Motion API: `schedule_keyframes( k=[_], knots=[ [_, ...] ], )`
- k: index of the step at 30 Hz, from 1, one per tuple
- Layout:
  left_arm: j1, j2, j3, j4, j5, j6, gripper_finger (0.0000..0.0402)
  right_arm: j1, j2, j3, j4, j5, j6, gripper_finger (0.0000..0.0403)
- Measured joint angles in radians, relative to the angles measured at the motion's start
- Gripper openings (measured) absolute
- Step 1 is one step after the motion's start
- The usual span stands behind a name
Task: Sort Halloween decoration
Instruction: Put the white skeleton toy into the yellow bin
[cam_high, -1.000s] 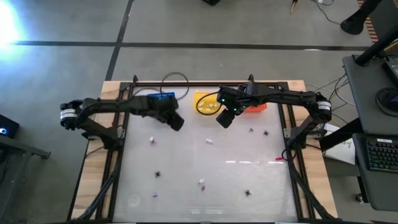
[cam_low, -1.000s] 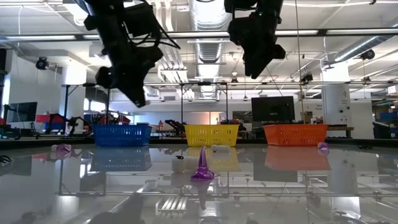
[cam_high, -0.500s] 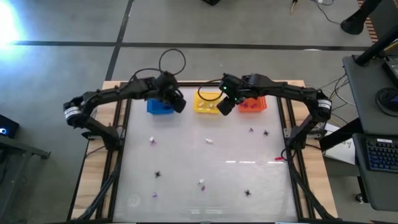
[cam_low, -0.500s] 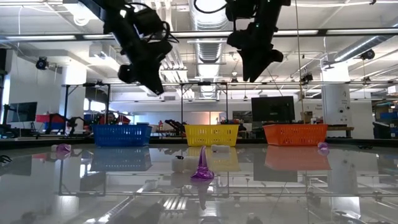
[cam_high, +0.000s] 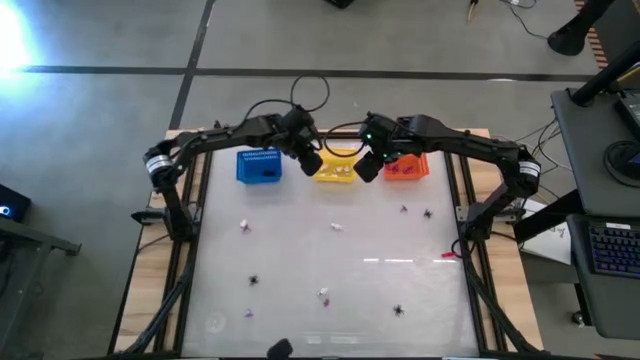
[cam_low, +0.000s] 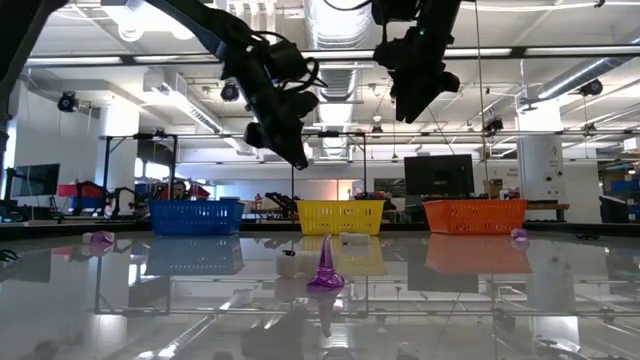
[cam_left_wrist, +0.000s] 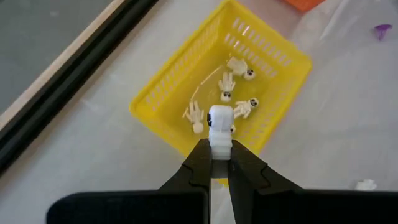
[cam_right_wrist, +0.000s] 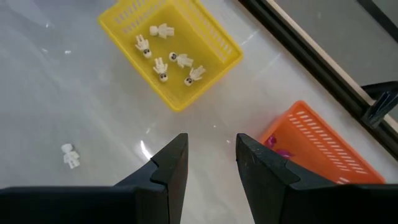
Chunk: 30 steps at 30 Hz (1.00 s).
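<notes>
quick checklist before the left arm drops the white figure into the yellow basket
1. Grip: left gripper is shut on the white skeleton figure, held at the fingertips: ok.
2. Right bin: the yellow basket already holds white skeleton figures only: ok.
3. Position over the bin: the high view shows the left gripper at the basket's left edge; whether it is fully above the opening: cannot tell.
4. Other arm: right gripper hangs open and empty at the basket's right side, apart from the left one: ok.
5. Height above the basket: well clear of the rim in the low view: ok.
</notes>
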Motion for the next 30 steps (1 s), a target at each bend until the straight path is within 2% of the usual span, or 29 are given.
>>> schedule_keyframes(
  k=[4,8,16,22,25,30],
  knots=[
    [0.015,0.030,0.022,0.004,0.010,0.034,0.0002,-0.007,-0.001,0.000,-0.006,0.000,-0.012,0.0128],
    [0.026,0.044,0.021,0.007,0.066,0.095,0.0006,-0.012,-0.001,0.000,-0.009,0.002,-0.020,0.0128],
    [0.027,0.056,0.021,0.052,0.105,0.137,0.0072,-0.027,-0.001,0.000,-0.006,0.002,-0.045,0.0127],
    [0.030,0.056,0.021,0.049,0.109,0.137,0.0106,-0.032,-0.001,0.000,-0.005,0.002,-0.052,0.0128],
    [0.031,0.054,0.040,-0.035,0.108,0.139,0.0115,-0.032,-0.001,0.000,-0.004,0.002,-0.055,0.0128],
    [0.030,0.047,0.139,-0.340,0.103,0.216,0.0114,-0.032,-0.001,0.000,-0.017,-0.028,-0.067,0.0128]
  ],
)
